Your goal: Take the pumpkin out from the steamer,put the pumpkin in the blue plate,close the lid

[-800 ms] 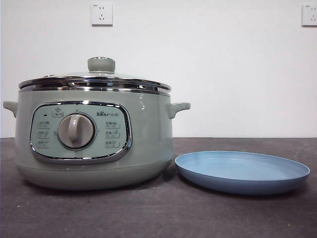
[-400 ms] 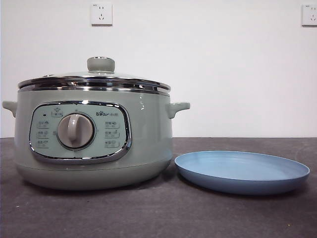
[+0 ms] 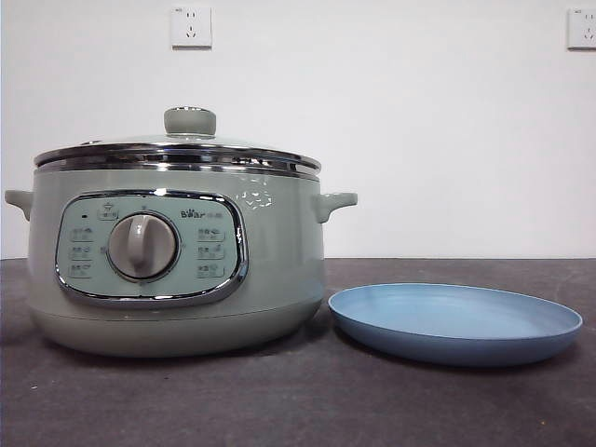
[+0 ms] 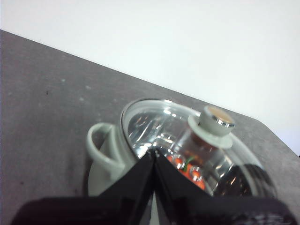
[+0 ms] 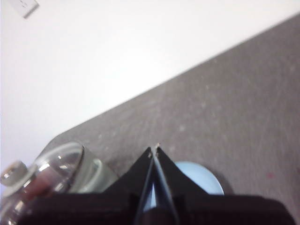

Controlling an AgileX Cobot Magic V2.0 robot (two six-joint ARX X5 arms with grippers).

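Observation:
The pale green steamer [image 3: 177, 270] stands at the left of the table with its glass lid [image 3: 182, 149] on, knob [image 3: 190, 121] upright. Through the lid in the left wrist view [image 4: 187, 145] an orange patch of the pumpkin [image 4: 192, 171] shows inside. The blue plate [image 3: 456, 321] lies empty to the steamer's right. My left gripper [image 4: 154, 154] is shut and off to the steamer's left, clear of the lid. Away from the plate [image 5: 199, 180] my right gripper [image 5: 153, 150] is shut and holds nothing. Neither arm shows in the front view.
A dark grey tabletop [image 3: 298, 400] runs to a white wall with two sockets [image 3: 191, 26]. The steamer's side handles [image 3: 335, 203] stick out to the left and right.

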